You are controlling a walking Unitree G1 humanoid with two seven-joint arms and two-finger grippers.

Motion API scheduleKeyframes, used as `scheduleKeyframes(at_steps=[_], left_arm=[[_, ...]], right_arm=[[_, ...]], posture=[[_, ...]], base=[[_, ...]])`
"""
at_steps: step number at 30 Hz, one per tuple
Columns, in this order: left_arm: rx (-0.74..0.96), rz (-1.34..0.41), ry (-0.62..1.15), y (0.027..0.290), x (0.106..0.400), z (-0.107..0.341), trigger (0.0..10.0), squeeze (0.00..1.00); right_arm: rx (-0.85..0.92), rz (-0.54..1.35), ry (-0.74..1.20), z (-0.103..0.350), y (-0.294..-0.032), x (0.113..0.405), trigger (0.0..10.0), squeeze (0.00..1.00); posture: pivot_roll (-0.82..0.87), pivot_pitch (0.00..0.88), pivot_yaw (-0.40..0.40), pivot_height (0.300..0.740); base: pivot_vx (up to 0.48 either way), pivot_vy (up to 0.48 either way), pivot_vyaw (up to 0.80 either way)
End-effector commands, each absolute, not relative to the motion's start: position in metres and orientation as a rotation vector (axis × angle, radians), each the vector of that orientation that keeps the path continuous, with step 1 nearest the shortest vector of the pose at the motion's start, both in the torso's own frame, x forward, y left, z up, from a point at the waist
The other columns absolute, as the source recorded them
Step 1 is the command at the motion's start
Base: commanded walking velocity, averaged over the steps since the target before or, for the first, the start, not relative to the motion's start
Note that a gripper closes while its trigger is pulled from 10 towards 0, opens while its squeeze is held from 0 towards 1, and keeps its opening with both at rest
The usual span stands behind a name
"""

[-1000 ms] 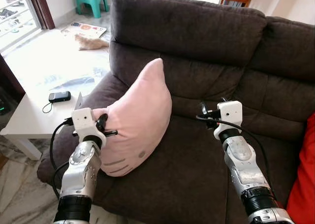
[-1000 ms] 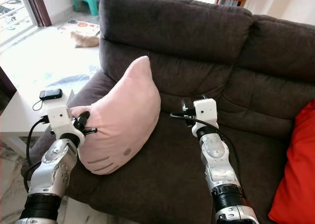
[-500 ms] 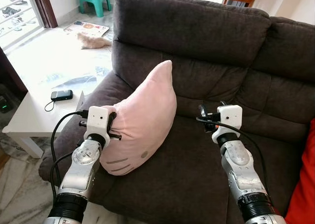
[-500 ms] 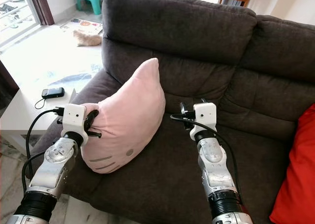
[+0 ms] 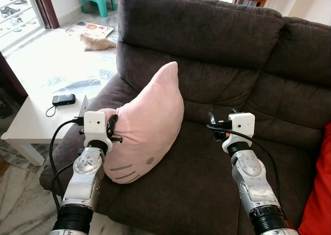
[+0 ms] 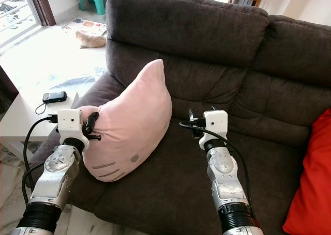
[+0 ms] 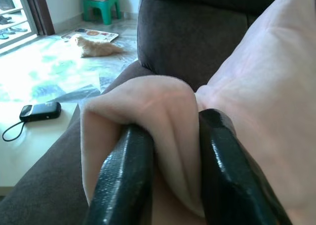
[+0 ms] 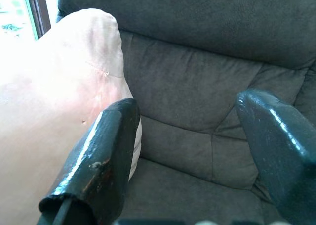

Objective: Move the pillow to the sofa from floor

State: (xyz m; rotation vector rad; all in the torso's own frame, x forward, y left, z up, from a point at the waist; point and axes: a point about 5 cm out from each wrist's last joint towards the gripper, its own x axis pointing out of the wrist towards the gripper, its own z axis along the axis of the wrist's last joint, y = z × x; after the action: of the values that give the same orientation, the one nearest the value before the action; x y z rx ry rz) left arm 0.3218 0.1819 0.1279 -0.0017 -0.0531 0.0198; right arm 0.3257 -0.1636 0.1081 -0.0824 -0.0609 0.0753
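One soft, light pillow (image 5: 147, 124) is bunching where the left gripper (image 7: 168, 151) is pinching its corner, right gripper (image 8: 187, 151) hovering unclenched

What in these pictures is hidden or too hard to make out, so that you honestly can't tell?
- Red cushion: cut off by the right edge in the eye views, so its shape is unknown.
- Pink pillow: its back, facing the sofa, is turned from every camera.
- Small dark device on the white table: too small to identify.
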Motion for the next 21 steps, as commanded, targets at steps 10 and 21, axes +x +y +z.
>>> scheduleKeyframes(at_steps=[10,21], left_arm=[[-0.090,0.070,-0.202,0.186,0.320,0.168,10.0,1.00],[0.143,-0.050,-0.225,0.168,0.295,0.164,10.0,0.00]], right_arm=[[-0.076,0.085,-0.069,0.112,-0.163,0.327,10.0,0.00],[-0.042,0.061,-0.131,0.116,-0.165,0.321,10.0,0.00]], posture=[[0.01,0.089,-0.098,0.740],[0.01,0.075,-0.088,0.740]], base=[[0.000,0.000,0.00],[0.000,0.000,0.00]])
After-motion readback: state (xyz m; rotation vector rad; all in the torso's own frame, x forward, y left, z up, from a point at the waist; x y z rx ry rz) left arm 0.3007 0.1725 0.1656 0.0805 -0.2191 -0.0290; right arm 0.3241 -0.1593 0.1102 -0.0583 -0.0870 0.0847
